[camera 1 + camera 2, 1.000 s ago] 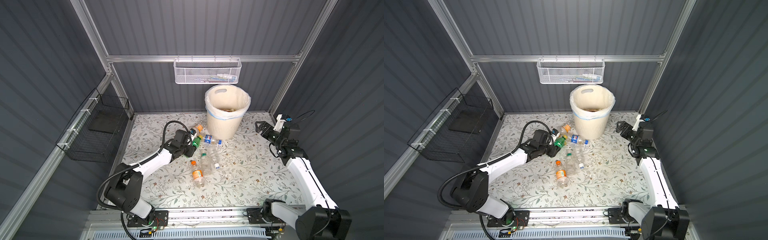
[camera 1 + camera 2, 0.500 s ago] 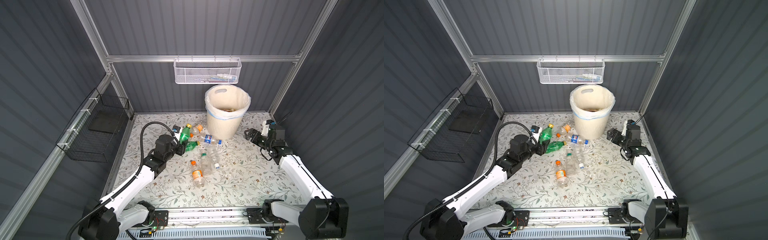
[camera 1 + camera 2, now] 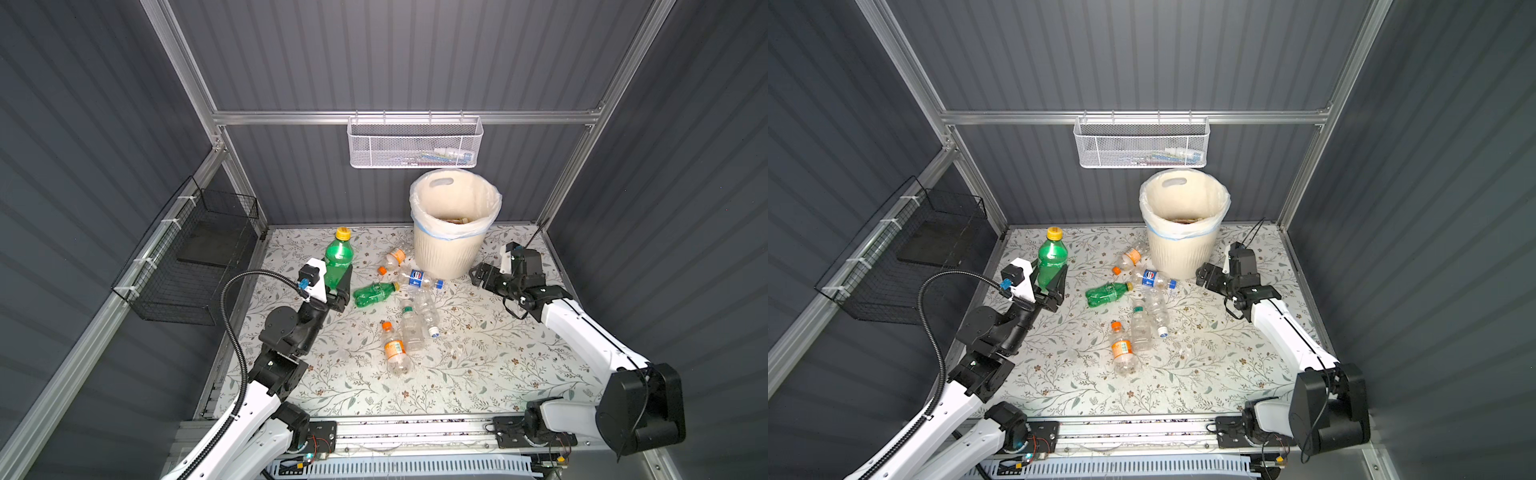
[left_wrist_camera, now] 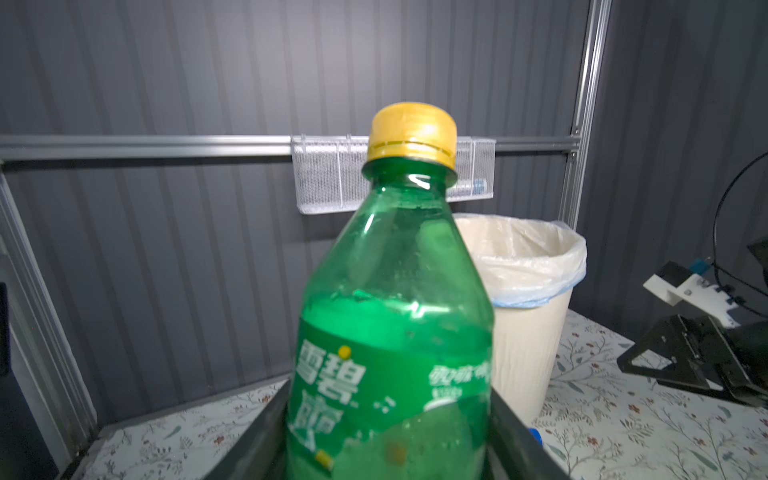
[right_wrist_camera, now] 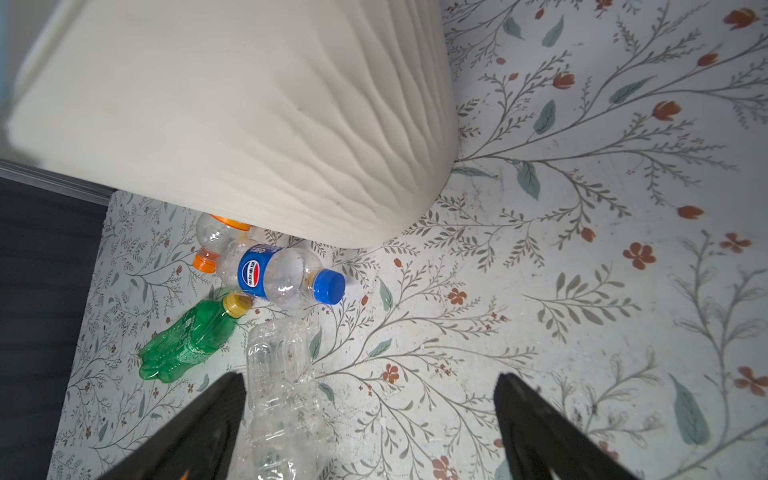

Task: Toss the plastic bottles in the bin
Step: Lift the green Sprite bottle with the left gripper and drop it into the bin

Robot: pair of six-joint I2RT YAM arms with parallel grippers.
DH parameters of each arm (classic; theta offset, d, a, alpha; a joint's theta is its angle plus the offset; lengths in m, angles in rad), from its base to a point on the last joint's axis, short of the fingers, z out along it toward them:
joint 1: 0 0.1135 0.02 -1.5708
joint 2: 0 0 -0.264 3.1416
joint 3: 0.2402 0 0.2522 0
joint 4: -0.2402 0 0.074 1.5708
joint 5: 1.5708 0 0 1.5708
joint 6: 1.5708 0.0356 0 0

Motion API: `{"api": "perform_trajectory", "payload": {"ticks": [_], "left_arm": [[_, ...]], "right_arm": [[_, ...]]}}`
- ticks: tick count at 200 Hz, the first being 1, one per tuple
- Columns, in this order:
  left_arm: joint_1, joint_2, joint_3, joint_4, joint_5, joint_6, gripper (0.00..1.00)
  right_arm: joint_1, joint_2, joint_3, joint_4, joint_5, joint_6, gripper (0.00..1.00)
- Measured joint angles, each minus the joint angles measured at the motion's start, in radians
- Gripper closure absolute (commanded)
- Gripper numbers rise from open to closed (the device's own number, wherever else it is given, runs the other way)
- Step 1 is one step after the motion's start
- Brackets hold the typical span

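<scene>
Over the counter's [image 3: 478,365] left side, the left fingers [image 3: 345,279] grip 1 upright green Sprite bottle [image 3: 338,259], not yet above the bin [image 3: 446,253], while the right fingers [image 5: 523,424] gape empty and 6 bottles [image 3: 395,349] lie loose near the bin.

A white mesh basket [image 3: 415,143] hangs from a horizontal aluminium rail [image 3: 291,117] at upper centre in both top views; its few contents are too small to tell. At middle left, a black wire basket [image 3: 191,257] hangs on a sloping rail. The floral-patterned table [image 3: 478,361] fills the lower middle, with grey ribbed walls [image 3: 374,54] around it.
</scene>
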State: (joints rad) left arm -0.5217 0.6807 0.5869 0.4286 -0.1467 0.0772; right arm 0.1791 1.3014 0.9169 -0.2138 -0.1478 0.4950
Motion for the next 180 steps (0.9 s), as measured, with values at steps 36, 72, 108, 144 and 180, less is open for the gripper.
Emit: {"api": "perform_trajectory", "payload": {"ticks": [36, 72, 108, 144, 180], "left_arm": [[0.000, 0.016, 0.022, 0.140, 0.025, 0.061, 0.36], [0.000, 0.388, 0.399, 0.256, 0.172, 0.076, 0.34], [-0.001, 0.998, 1.256, 0.013, 0.371, -0.023, 0.00], [-0.008, 1.361, 1.712, -0.400, 0.445, -0.056, 0.00], [-0.005, 1.190, 1.351, -0.454, 0.385, -0.042, 0.00]], "right_arm": [[0.021, 0.000, 0.006, -0.003, 0.019, -0.002, 0.05], [0.028, -0.005, 0.006, -0.002, 0.044, 0.000, 0.05], [0.043, -0.015, 0.006, 0.014, 0.050, 0.017, 0.05], [0.069, -0.020, -0.005, 0.034, 0.049, 0.033, 0.05], [0.083, -0.006, -0.021, 0.034, 0.040, 0.040, 0.05]]}}
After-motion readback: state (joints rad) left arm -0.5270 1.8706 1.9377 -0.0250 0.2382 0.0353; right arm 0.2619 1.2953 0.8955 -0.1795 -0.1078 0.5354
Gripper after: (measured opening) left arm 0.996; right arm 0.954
